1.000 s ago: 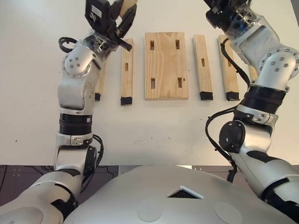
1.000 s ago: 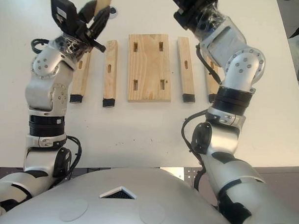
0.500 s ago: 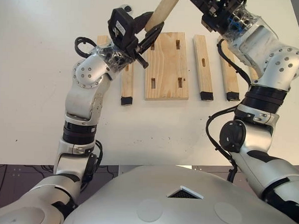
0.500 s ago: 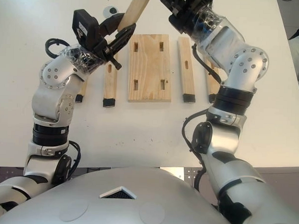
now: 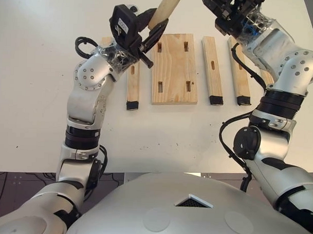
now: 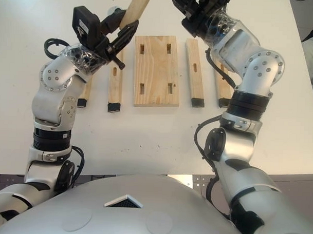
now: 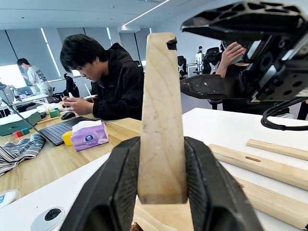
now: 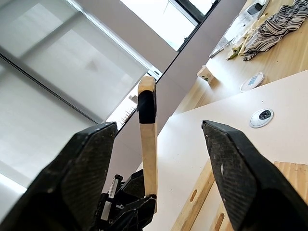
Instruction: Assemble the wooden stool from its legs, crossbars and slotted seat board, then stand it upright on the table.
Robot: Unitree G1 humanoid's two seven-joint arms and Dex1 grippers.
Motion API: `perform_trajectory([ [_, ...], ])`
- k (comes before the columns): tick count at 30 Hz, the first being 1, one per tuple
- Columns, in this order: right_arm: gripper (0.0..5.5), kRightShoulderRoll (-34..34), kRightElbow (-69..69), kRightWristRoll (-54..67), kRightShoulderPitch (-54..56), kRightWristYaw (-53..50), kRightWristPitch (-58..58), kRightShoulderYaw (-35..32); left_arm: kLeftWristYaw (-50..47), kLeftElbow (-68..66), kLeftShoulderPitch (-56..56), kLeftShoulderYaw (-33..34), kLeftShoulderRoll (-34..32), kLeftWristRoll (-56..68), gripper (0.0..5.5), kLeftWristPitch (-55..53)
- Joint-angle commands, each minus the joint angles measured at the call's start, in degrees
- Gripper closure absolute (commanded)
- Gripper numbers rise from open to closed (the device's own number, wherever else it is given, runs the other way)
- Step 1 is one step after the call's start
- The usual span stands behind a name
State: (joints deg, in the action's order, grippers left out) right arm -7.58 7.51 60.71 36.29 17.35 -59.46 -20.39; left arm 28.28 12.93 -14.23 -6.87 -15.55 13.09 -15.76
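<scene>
My left gripper (image 5: 153,23) clamps a wooden leg (image 5: 168,3), tilted up above the slotted seat board (image 5: 172,69) lying on the desk (image 5: 35,66). My right gripper (image 8: 158,127) hangs wide near its top; I would close squarely before releasing.

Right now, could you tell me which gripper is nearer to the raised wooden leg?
Left. The left gripper is shut on the wooden leg near one end. The right gripper is open, facing the leg across a gap, not touching it.
</scene>
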Motion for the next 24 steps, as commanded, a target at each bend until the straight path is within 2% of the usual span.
perform_trajectory([
  [1,2.25,-0.6,0.9,-0.2,1.0,-0.2,0.2,0.0,0.5,0.7,0.6,-2.2,0.0,-1.7,4.23,0.8],
  [2,2.25,-0.6,1.2,-0.4,1.1,-0.3,0.4,0.0,0.5,0.7,0.8,-2.6,0.1,-1.9,4.23,0.8],
  [4,2.58,-0.6,2.1,-0.5,1.6,-0.7,1.0,-0.4,0.5,0.7,1.3,-3.3,0.3,-2.1,4.23,1.0],
  [17,4.97,-0.9,3.9,-0.7,2.9,-1.4,1.1,0.0,-0.1,-1.2,0.5,-3.4,1.2,-3.0,4.23,2.4],
  [22,5.08,-1.2,3.4,-0.9,3.6,-1.3,1.1,0.5,-0.5,-1.7,0.9,-2.9,2.1,-2.9,4.23,2.9],
  [23,5.08,-1.3,3.4,-1.0,3.8,-1.4,1.4,0.5,-0.5,-1.8,1.0,-2.9,2.2,-3.0,3.86,3.1],
  [24,5.08,-1.4,3.7,-1.3,4.3,-1.3,1.7,0.6,-0.9,-2.0,1.1,-2.8,2.4,-3.3,3.76,3.3],
])
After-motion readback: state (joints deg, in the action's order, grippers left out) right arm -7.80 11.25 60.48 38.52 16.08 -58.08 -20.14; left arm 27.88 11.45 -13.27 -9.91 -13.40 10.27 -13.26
